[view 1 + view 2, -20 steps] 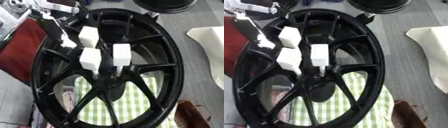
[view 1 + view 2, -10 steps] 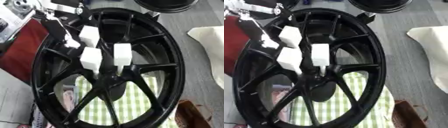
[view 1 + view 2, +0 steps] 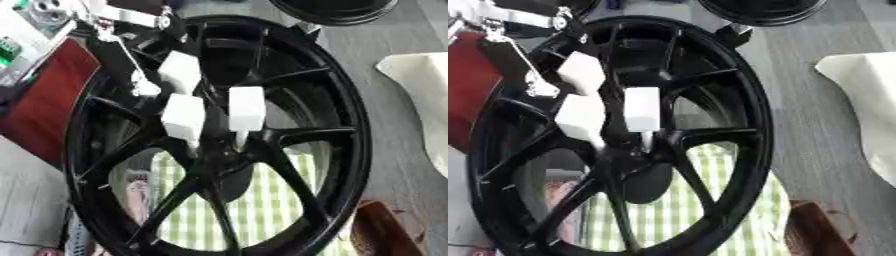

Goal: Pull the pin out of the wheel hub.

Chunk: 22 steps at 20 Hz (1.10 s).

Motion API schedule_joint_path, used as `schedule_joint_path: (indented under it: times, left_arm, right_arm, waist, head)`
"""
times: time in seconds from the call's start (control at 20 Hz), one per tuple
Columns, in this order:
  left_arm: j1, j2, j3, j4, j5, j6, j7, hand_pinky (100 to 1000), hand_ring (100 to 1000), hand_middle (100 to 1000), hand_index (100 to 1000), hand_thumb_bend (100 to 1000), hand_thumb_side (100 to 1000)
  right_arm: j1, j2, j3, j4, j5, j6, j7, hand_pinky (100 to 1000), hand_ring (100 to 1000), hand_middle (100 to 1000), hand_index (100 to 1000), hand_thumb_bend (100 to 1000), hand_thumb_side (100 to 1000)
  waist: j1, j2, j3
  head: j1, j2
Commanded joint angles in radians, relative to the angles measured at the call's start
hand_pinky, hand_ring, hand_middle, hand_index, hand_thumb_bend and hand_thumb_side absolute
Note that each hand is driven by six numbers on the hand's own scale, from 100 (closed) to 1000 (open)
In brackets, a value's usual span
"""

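Standing in the centre of the big black spoked wheel hub [image 3: 289, 130], the upper-left of three white-headed pins has the left hand [image 3: 188, 95] beside it. Pulling straight along the pin's axis should avoid jamming it.

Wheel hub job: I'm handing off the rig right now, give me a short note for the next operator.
Left hand: in from the upper left, fingers at the upper-left white pin head, left of the hub's centre; whether they are closed on anything cannot be told. Right hand: not in view.
Wheel hub: black spoked wheel filling the view, over a green checked cloth.
Pin: a pale, thin piece shows below one white pin head at the hub centre, apparently still seated.
Done: hand brought to the pin.
Left: confirm the hold, then pull the pin out.
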Motion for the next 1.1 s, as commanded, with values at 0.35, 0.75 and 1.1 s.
schedule_joint_path:
  times: [0.35, 0.75, 1.1]
  left_arm:
    - [-0.029, 0.027, 0.054, -0.04, 0.043, 0.038, 0.006, 790, 676, 537, 507, 100, 218]
    - [-0.035, 0.072, 0.14, -0.118, 0.113, 0.089, 0.101, 786, 651, 521, 486, 100, 184]
    - [0.035, 0.19, 0.287, -0.165, 0.171, 0.134, 0.248, 788, 647, 517, 491, 100, 153]
  right_arm:
    - [0.002, -0.017, -0.004, -0.017, 0.012, 0.006, -0.001, 685, 712, 641, 698, 100, 719]
    - [0.006, -0.019, -0.006, -0.017, 0.012, 0.001, 0.002, 686, 712, 641, 699, 100, 716]
    - [0.016, -0.016, -0.013, -0.017, 0.015, -0.002, -0.002, 687, 712, 641, 699, 100, 714]
  waist:
    - [-0.007, -0.022, 0.002]
    - [-0.012, -0.027, 0.009]
    - [-0.021, -0.031, 0.027]
  head:
    - [0.001, -0.008]
    - [-0.002, -0.01]
    - [-0.018, -0.005]
